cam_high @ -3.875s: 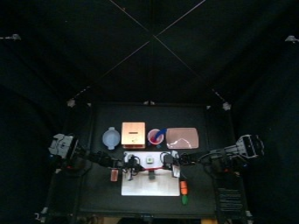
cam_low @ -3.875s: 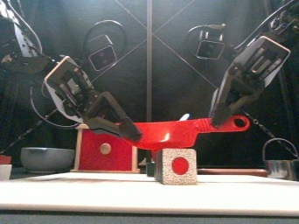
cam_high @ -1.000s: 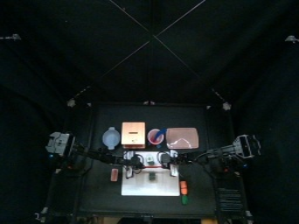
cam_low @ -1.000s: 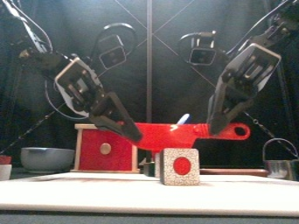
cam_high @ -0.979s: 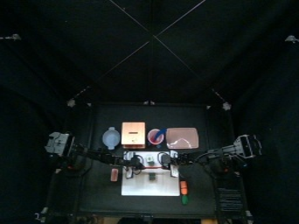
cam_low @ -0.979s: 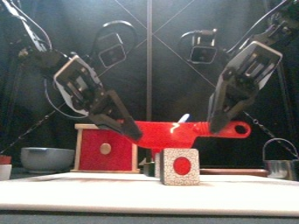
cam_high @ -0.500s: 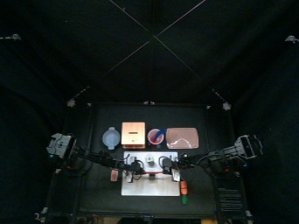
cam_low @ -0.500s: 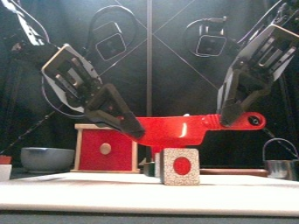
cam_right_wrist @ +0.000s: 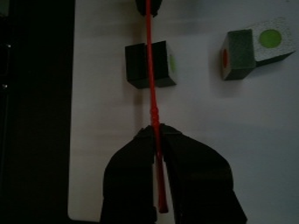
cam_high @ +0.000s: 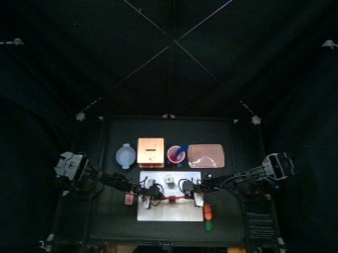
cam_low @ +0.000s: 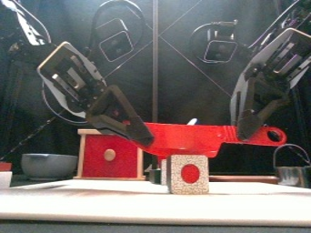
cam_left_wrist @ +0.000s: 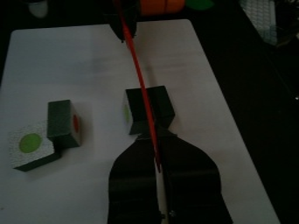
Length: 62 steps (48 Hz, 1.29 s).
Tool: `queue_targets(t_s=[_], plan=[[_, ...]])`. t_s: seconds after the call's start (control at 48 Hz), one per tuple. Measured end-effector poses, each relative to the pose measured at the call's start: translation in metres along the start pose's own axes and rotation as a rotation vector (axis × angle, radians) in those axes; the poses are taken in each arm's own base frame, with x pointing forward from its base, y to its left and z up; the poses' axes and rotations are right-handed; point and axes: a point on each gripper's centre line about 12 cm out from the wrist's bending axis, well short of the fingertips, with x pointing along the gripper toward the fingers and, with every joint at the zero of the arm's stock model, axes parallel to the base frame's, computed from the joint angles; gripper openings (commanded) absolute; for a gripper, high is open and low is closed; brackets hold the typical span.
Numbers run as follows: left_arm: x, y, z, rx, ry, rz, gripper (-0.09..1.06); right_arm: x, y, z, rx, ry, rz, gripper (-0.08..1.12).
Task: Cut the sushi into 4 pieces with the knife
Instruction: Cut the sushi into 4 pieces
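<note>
A red toy knife [cam_low: 195, 136] hangs level above the white cutting board [cam_high: 169, 204], held at both ends. My left gripper [cam_low: 140, 136] is shut on the blade end and my right gripper [cam_low: 253, 132] is shut on the handle. In the left wrist view the knife [cam_left_wrist: 140, 79] runs edge-on over a dark green sushi block [cam_left_wrist: 152, 112], and two more pieces, one with a green dot and one with a red dot, lie apart beside it. The right wrist view shows the same block [cam_right_wrist: 149, 63] under the blade and the other two pieces. In front, a sushi piece [cam_low: 184, 173] with a red centre stands just below the knife.
Behind the board stand a wooden box [cam_low: 107, 155] with a red drawer front, a blue-grey bowl [cam_low: 49, 165], a red cup [cam_high: 177, 153] and a pink tray [cam_high: 207, 155]. A metal cutter [cam_low: 292, 168] sits at the right. Small toy foods [cam_high: 209, 210] lie beside the board.
Both arms have come toward the table's front with the knife still held between them. The knife has shifted a little to the right and stays above the sushi piece.
</note>
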Motion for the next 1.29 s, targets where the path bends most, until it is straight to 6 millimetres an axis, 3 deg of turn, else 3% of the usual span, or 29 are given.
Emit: queue_targets(t_s=[0.5,0.833,1.292], plan=[[0.017,0.001,-0.028,-0.038,0.073,0.024,0.18,0.018,-0.001,-0.009,0.009,0.053,-0.009,0.03],[0.017,0.001,-0.029,-0.046,0.075,0.028,0.18,0.021,-0.001,-0.011,0.008,0.062,-0.011,0.03],[0.017,0.022,-0.027,-0.017,0.073,0.046,0.18,0.021,-0.014,-0.008,-0.018,0.060,-0.037,0.03]])
